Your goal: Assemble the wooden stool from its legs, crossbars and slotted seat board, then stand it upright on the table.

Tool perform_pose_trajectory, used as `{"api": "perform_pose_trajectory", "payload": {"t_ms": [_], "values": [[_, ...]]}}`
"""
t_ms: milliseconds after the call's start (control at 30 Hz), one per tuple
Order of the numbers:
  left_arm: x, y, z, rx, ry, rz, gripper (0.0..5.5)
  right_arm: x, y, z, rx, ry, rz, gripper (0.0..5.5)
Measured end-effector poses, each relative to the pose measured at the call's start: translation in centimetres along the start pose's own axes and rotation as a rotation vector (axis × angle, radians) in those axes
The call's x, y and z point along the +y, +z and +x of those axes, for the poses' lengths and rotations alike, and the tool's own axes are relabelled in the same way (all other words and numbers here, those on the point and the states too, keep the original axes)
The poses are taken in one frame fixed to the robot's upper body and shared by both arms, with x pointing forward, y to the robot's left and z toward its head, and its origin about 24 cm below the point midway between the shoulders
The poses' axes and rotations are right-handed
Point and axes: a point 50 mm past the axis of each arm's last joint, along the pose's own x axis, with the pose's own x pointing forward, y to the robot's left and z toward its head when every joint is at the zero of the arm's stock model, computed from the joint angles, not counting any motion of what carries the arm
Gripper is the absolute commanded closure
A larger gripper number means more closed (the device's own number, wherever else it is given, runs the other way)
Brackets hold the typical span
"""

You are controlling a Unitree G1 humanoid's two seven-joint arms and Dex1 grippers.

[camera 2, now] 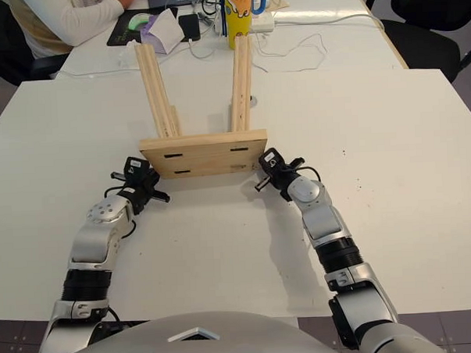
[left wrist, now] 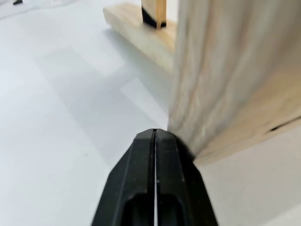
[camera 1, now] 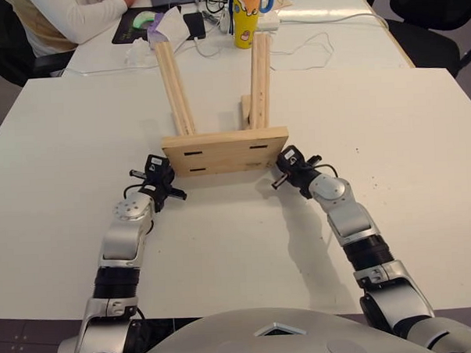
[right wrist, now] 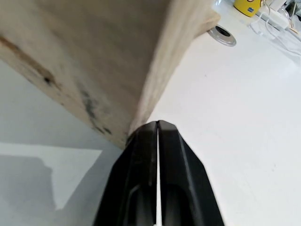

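The stool [camera 1: 223, 150] lies tipped on its side in the middle of the white table [camera 1: 408, 184]. It is one assembled piece. Its slotted seat board [camera 1: 225, 155] stands on edge with its flat face turned towards the robot. Three dark slots show plainly in that face; a fourth I cannot be sure of.

Two leg runs stretch from the board towards the far side, the left leg [camera 1: 175, 81] leaning slightly left and the right leg [camera 1: 260, 74] nearly straight. A further leg lies beneath each. The end [camera 1: 246, 109] of a lower leg shows just inside the right leg, near the board.

There are two grippers, both closed on nothing, each with its two fingers pressed flat together. The left gripper [left wrist: 154, 136] sits at the board's near left corner, its tip against the wood where the board meets the table. The right gripper [right wrist: 157, 126] does the same at the near right corner.

Beyond the legs, on the next table, stand one yellow bottle [camera 1: 246, 18] and several loose white cables [camera 1: 312, 46].
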Motion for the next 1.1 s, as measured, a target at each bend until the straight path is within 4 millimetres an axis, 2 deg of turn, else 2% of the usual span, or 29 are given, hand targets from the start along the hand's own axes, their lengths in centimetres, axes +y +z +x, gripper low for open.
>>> {"api": "perform_pose_trajectory", "payload": {"t_ms": [133,267,333,467,533,633,800,900,1100], "values": [[-0.3,3.0,-0.6,-0.123,-0.017,0.014,5.47,-0.5,0.6,-0.6,0.001,-0.027,0.026,5.50],[-0.2,7.3,-1.4,-0.271,-0.011,0.061,5.47,-1.5,2.6,-1.7,-0.057,-0.072,0.044,5.50],[-0.3,8.8,-1.7,-0.322,-0.009,0.077,5.47,-2.2,3.8,-2.2,-0.089,-0.096,0.062,5.50],[0.0,9.6,-2.0,-0.332,0.009,0.075,5.47,-4.1,7.2,-3.2,-0.188,-0.172,0.059,5.50],[0.3,9.5,-2.0,-0.312,0.029,0.065,5.47,-5.2,10.2,-4.1,-0.291,-0.223,0.031,5.50],[0.4,9.6,-2.2,-0.307,0.038,0.064,5.47,-5.4,12.2,-4.8,-0.364,-0.249,0.022,5.50],[0.5,10.1,-2.4,-0.310,0.050,0.061,5.47,-5.3,12.4,-5.0,-0.366,-0.249,0.032,5.50],[0.8,11.9,-2.9,-0.377,0.077,0.071,5.47,-5.4,12.5,-5.1,-0.375,-0.246,0.043,5.50],[1.0,14.1,-3.6,-0.460,0.099,0.086,5.47,-5.7,13.7,-5.6,-0.428,-0.277,0.056,5.50]]}}
